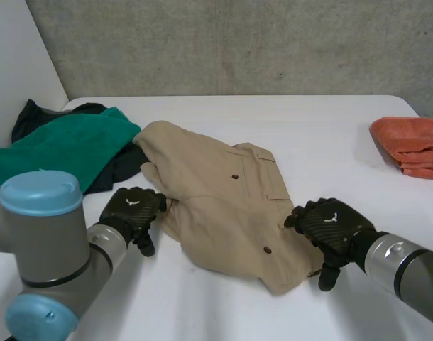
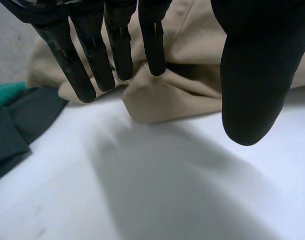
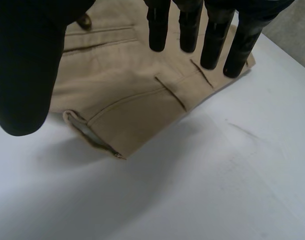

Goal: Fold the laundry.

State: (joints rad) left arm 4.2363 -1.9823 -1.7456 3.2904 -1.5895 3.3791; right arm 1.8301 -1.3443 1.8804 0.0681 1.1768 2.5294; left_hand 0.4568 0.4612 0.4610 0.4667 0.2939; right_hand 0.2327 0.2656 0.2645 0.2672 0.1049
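Your left robot hand point(image 1: 133, 211) is spread, fingertips at the left edge of the one tan garment point(image 1: 223, 206), mid-table point(image 1: 202, 302). Right robot hand point(image 1: 331, 224) is spread at its right edge. One green cloth point(image 1: 60, 145), one dark cloth point(image 1: 121, 169), one orange cloth point(image 1: 412, 145) lie aside.

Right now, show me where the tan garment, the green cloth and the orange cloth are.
tan garment point(image 1: 234, 209), head view, on its flat middle.
green cloth point(image 1: 67, 142), head view, on the middle of its top surface.
orange cloth point(image 1: 412, 138), head view, on its top layer.
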